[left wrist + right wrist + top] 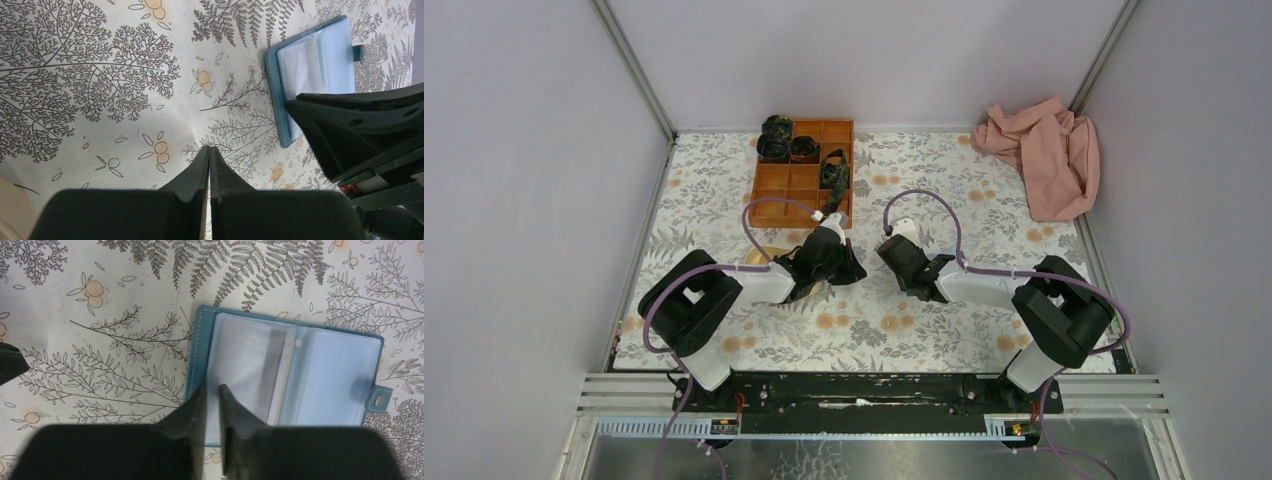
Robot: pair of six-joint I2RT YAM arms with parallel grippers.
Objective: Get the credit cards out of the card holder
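The floral-covered table (864, 330) carries an orange divided tray (789, 185) and a crumpled pink cloth (1044, 155) at the back, both well apart from the work, probably so the middle is free for both arms; there the card holder (330, 375) lies opened flat like a book, clear sleeves facing up, which exposes the pockets to a reach from above; the right gripper (212, 392) hangs over its near-left edge with the jaws only narrowly parted and nothing between them, a width that suits pinching something thin rather than gripping the wallet; the left gripper (210, 152) is pressed fully closed and empty, just beside the holder over bare cloth, seemingly placed to pin the cover if it slides; inside one sleeve a thin tan edge (284, 380) beside a grey panel looks like the credit cards not yet drawn out, though how many I cannot tell; the snap tab (378, 400) lies undone at the far side.
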